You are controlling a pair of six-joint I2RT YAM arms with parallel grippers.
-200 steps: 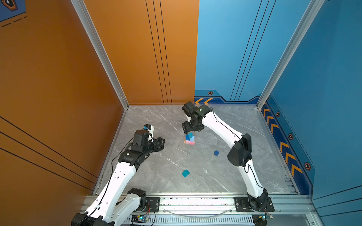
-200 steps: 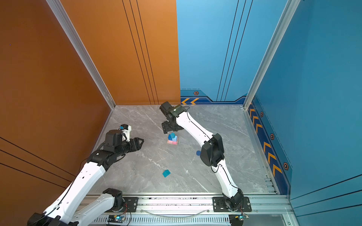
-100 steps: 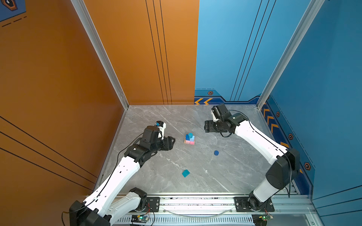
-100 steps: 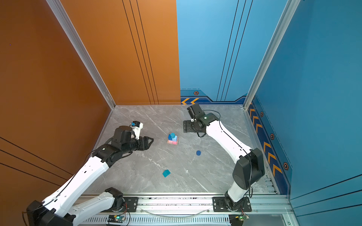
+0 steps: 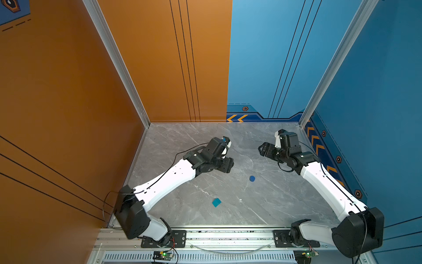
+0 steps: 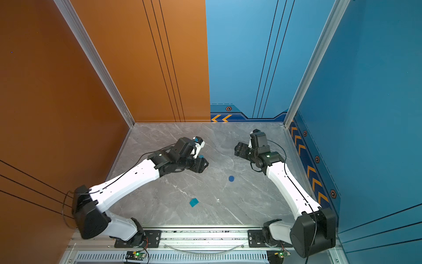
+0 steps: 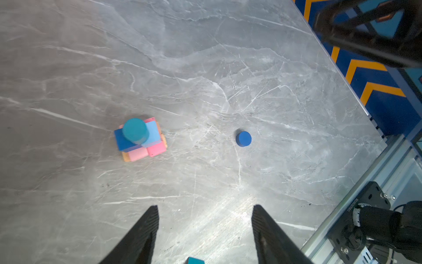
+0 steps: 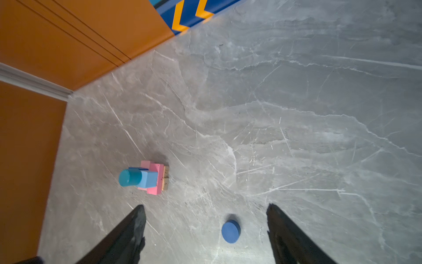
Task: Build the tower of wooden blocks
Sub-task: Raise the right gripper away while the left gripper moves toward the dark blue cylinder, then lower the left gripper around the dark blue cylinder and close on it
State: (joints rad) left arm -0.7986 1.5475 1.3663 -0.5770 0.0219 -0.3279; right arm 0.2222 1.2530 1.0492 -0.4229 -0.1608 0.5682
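Observation:
The wood block tower (image 7: 141, 139) stands mid-floor: tan bars at the bottom, pink bars (image 7: 148, 152) across them, a dark-blue cube (image 7: 122, 140) and a light-blue cube (image 8: 149, 179) on those, and a teal cylinder (image 8: 129, 177) on top. In the top views my left gripper (image 5: 228, 164) covers it; only a teal sliver (image 6: 201, 156) shows. A dark-blue cylinder (image 5: 252, 178) lies flat to the right, a teal cube (image 5: 216, 202) nearer the front. My left gripper (image 7: 204, 206) hangs open and empty. My right gripper (image 8: 205, 205) is open and empty, high above the dark-blue cylinder (image 8: 230, 231).
Orange wall (image 5: 68, 102) on the left and at the back, blue wall (image 5: 376, 114) on the right, close behind my right arm. An aluminium rail (image 5: 228, 235) with both arm bases runs along the front edge of the grey marble floor (image 5: 274, 201).
My right gripper has swung from over the tower far out to the right. My left arm has reached from the left side toward the middle and now hides the tower from above.

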